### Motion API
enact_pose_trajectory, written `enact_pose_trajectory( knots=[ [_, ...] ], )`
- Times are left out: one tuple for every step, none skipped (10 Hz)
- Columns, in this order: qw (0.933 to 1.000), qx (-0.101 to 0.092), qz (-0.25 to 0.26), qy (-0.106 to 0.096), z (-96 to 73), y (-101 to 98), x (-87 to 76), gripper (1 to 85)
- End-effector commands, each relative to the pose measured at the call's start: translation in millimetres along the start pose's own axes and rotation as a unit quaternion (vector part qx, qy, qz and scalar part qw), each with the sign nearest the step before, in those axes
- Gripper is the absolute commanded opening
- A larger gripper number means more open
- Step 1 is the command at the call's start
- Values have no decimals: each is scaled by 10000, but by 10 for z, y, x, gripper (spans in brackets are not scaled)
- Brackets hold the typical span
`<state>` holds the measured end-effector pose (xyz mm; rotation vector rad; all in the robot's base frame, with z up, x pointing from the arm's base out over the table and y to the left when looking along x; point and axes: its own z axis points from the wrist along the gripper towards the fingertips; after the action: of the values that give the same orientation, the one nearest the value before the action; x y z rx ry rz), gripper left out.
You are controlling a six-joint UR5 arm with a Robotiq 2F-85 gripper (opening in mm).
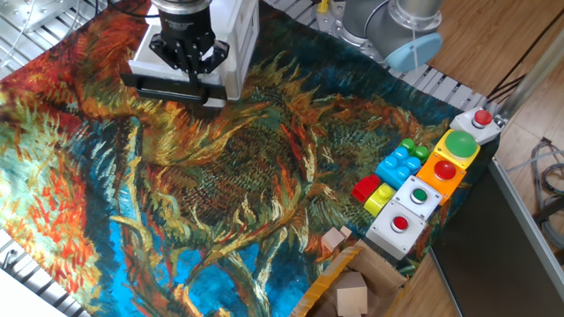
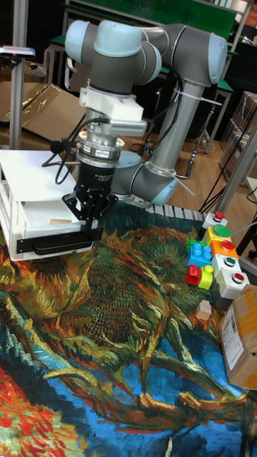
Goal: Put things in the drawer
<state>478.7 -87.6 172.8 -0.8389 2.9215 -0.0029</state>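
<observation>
My gripper (image 1: 190,67) (image 2: 88,223) hangs straight down over the drawer (image 1: 167,88) (image 2: 56,244), the dark-fronted white tray pulled out of the white cabinet (image 1: 240,35) (image 2: 28,182). Its fingers taper together to a point just above the tray, and I see nothing between them. One pale wooden cube (image 1: 335,239) (image 2: 204,309) lies on the painted cloth near the front right. A second cube (image 1: 351,293) sits inside the cardboard box. A tan patch shows inside the drawer slot to the left of the gripper in the tall fixed view; I cannot tell what it is.
Coloured toy bricks (image 1: 388,174) (image 2: 198,263) and a row of button boxes (image 1: 432,180) (image 2: 224,260) line the right edge. The brown cardboard box (image 1: 352,282) (image 2: 241,343) stands at the front right. The arm's base (image 1: 388,26) is at the back.
</observation>
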Motion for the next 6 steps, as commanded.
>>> enact_pose_trajectory(
  knots=[
    [10000,-29,-11,40,-30,5,174,13],
    [10000,-30,-13,85,-60,21,214,13],
    [9999,-51,-13,118,-85,44,244,13],
    [9999,-76,-11,129,-103,68,285,13],
    [9999,-102,-24,113,-102,84,337,13],
    [9999,-115,-46,104,-105,95,398,13]
  ],
)
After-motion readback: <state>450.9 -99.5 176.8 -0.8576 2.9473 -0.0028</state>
